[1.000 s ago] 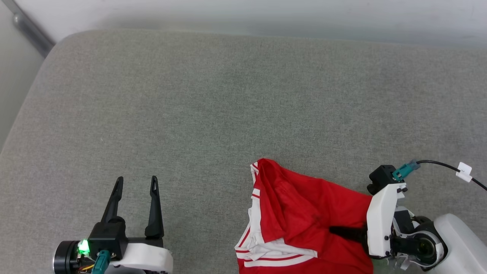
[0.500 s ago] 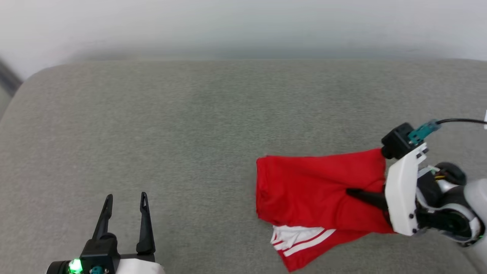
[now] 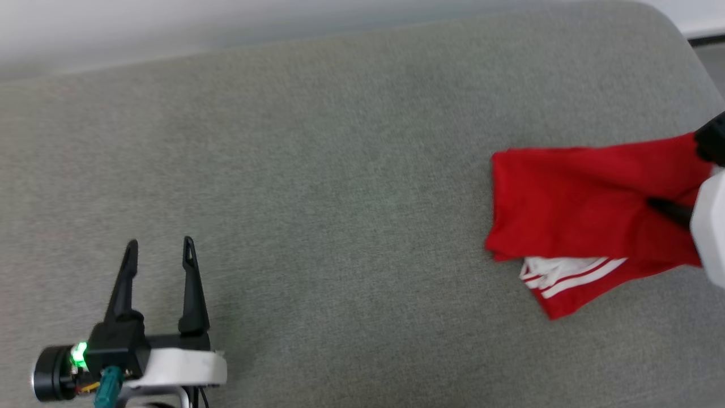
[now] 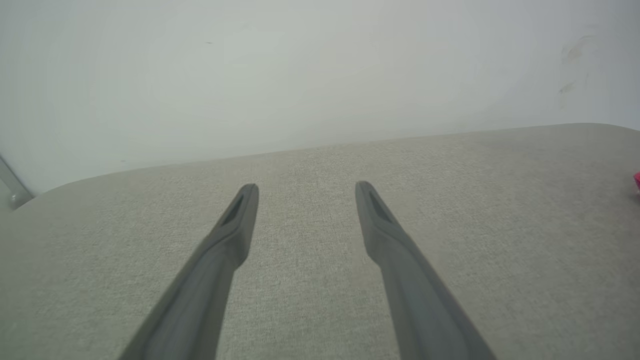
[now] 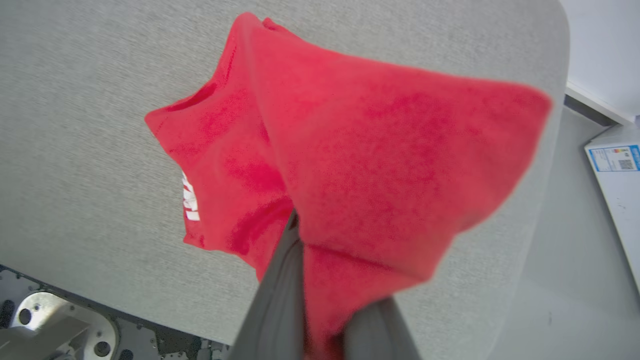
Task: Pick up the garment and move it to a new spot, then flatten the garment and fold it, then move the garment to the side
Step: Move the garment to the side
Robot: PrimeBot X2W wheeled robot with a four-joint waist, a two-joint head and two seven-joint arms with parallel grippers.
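Observation:
The garment (image 3: 572, 204), red with a white striped sleeve showing beneath it, hangs bunched at the right over the grey padded surface (image 3: 340, 170). My right gripper (image 3: 652, 202) reaches in from the right edge and is shut on the red cloth. In the right wrist view the garment (image 5: 380, 150) drapes over the right finger, hiding its tip. Far to the left, near the front edge, my left gripper (image 3: 160, 245) stands open with nothing in it. In the left wrist view, my left gripper (image 4: 306, 190) has its two fingers apart above bare grey fabric.
The surface ends in a rounded corner (image 3: 674, 22) at the far right, with pale floor beyond it. A white labelled box (image 5: 617, 170) lies on that floor. A pale wall (image 4: 300, 75) stands behind the surface. Metal parts of my base (image 5: 50, 335) show below its near edge.
The whole view has swung right along the surface. My right gripper has carried the garment rightward, away from the left gripper, and the cloth now hangs stretched from the grip. The left gripper stays open.

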